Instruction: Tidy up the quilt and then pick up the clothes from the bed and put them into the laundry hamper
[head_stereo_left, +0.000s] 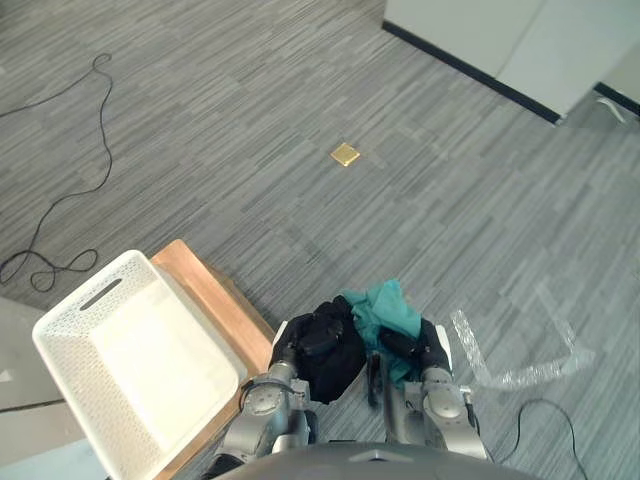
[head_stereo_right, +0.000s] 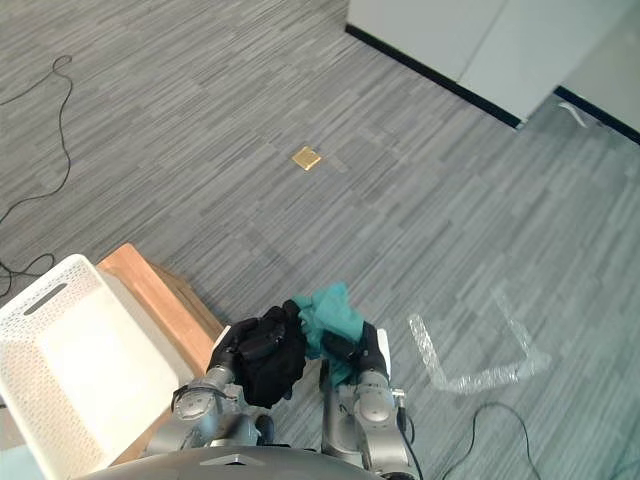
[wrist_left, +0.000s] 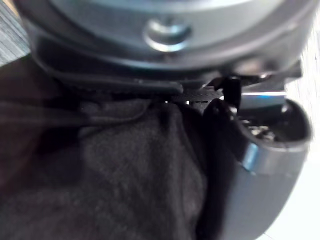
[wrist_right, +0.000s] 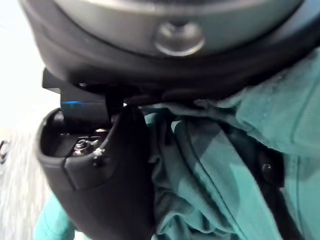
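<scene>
A black garment (head_stereo_left: 333, 352) is bunched in my left hand (head_stereo_left: 292, 345), whose fingers curl round the cloth; in the left wrist view the black garment (wrist_left: 125, 175) presses against that hand's thumb (wrist_left: 250, 150). Beside it my right hand (head_stereo_left: 425, 350) is shut on a teal garment (head_stereo_left: 385, 310); the teal garment (wrist_right: 225, 165) is bunched against that hand's thumb (wrist_right: 115, 175) in the right wrist view. Both hands are held side by side above the floor. The white laundry hamper (head_stereo_left: 60, 335) stands to my left, empty.
The hamper rests on a low wooden platform (head_stereo_left: 215, 295). The grey striped carpet (head_stereo_left: 300, 100) holds a small yellow square (head_stereo_left: 345, 154) and clear tape marks (head_stereo_left: 520, 370). A white wall with a black skirting (head_stereo_left: 470, 70) runs at the back right.
</scene>
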